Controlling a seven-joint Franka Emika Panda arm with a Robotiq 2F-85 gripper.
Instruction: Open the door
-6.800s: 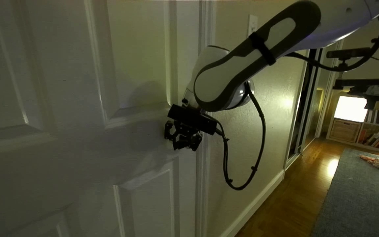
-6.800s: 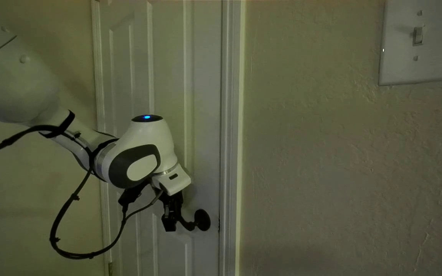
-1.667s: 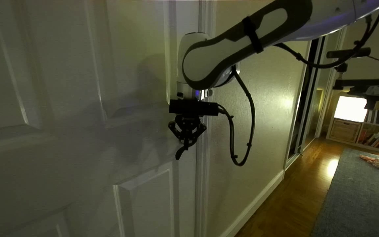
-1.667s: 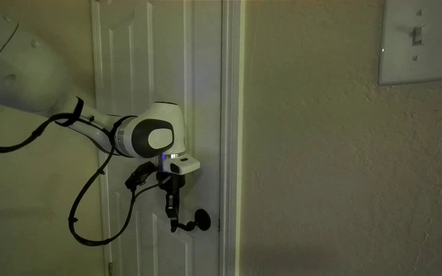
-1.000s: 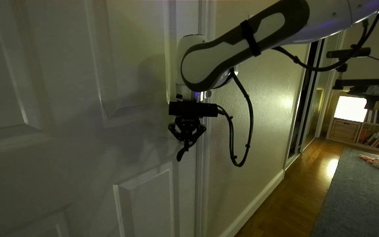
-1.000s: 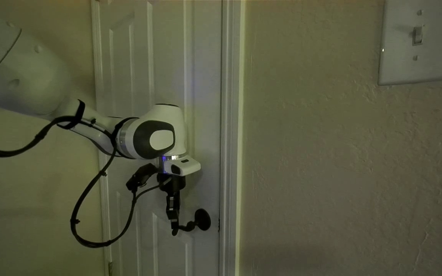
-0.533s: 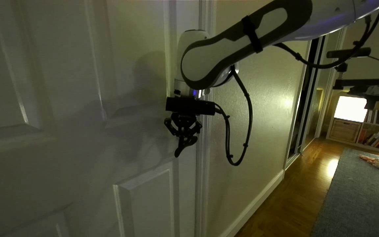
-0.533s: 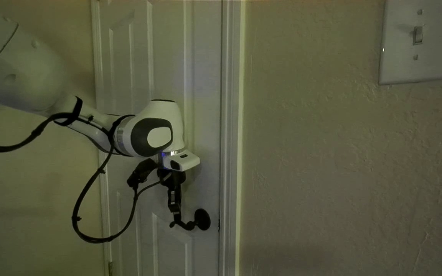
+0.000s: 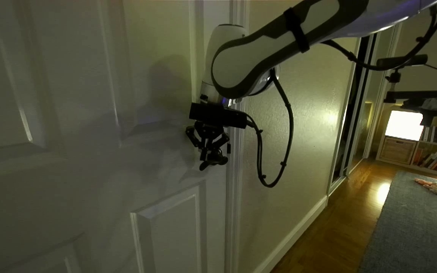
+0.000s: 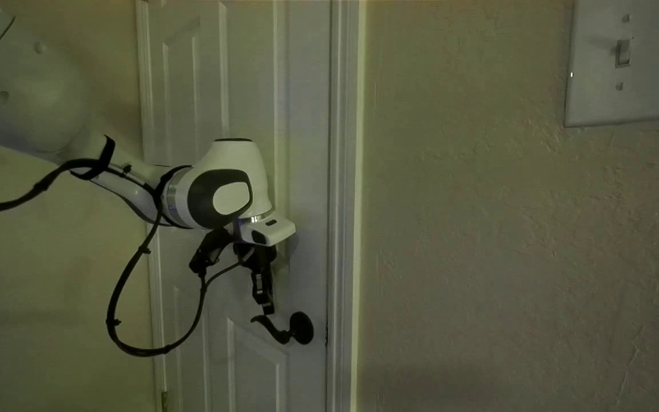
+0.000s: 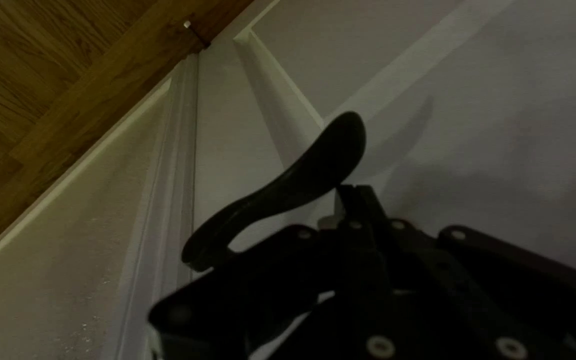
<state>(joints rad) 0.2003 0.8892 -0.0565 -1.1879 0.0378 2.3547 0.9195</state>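
The white panelled door (image 9: 101,189) stands closed against its frame; it also shows in an exterior view (image 10: 255,103). Its dark lever handle (image 10: 277,332) sticks out from a round plate, with the lever tip curving up. My gripper (image 10: 269,312) points down just above the lever. In the wrist view the gripper (image 11: 354,189) has its fingertips together with nothing between them. The lever (image 11: 288,187) lies outside the jaws, beside the fingertips; I cannot tell whether they touch. In an exterior view the gripper (image 9: 203,156) partly overlaps the dark handle (image 9: 212,161).
The door frame (image 10: 344,171) and wall (image 9: 298,151) stand right beside the handle. A light switch plate (image 10: 624,63) is on the wall. A loop of cable (image 9: 275,182) hangs from the arm. Farther back are a mirrored sliding door (image 9: 359,121), a rug (image 9: 404,227) and a shelf (image 9: 417,142).
My gripper, which was pressing against the lever and tilting it down, has moved up off it. The lever's tip has risen. The door has not moved.
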